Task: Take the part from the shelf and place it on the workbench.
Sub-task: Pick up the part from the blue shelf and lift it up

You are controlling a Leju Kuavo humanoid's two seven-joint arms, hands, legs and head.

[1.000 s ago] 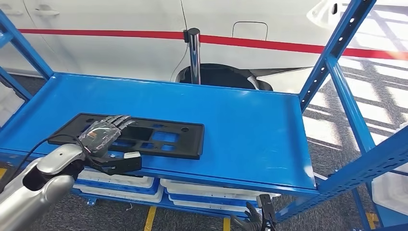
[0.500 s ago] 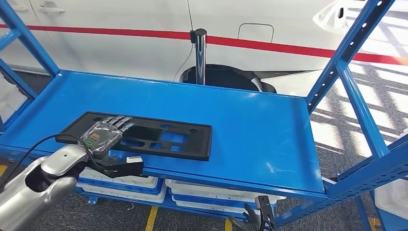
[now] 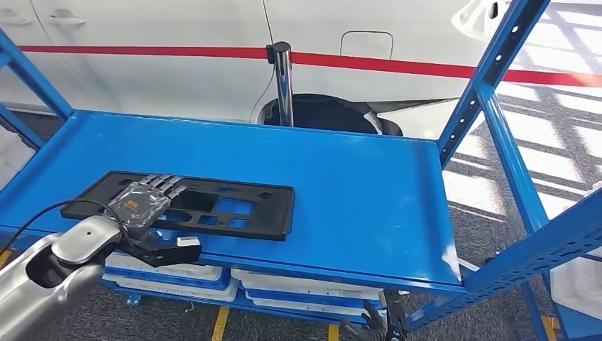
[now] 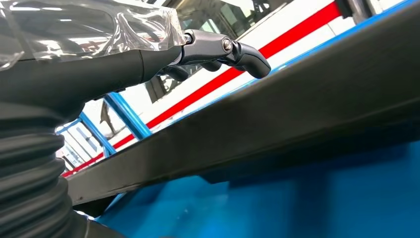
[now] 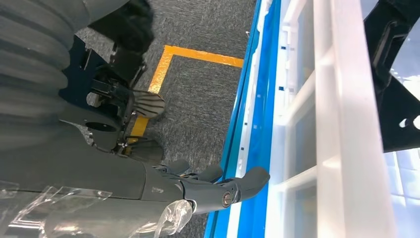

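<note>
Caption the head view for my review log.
Left hand grips the black part at the blue shelf's front edge.

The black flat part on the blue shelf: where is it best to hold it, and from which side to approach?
Probably the near long edge of the black part, approached from the shelf's front. It lies flat and thin at the front lip, so fingers go over the top and the thumb underneath. The left hand already lies there, near its left end.

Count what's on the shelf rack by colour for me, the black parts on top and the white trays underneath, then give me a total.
Black part on the top shelf, under the left hand: 1
White trays visible on the lower level: 4
Total: 5
</note>
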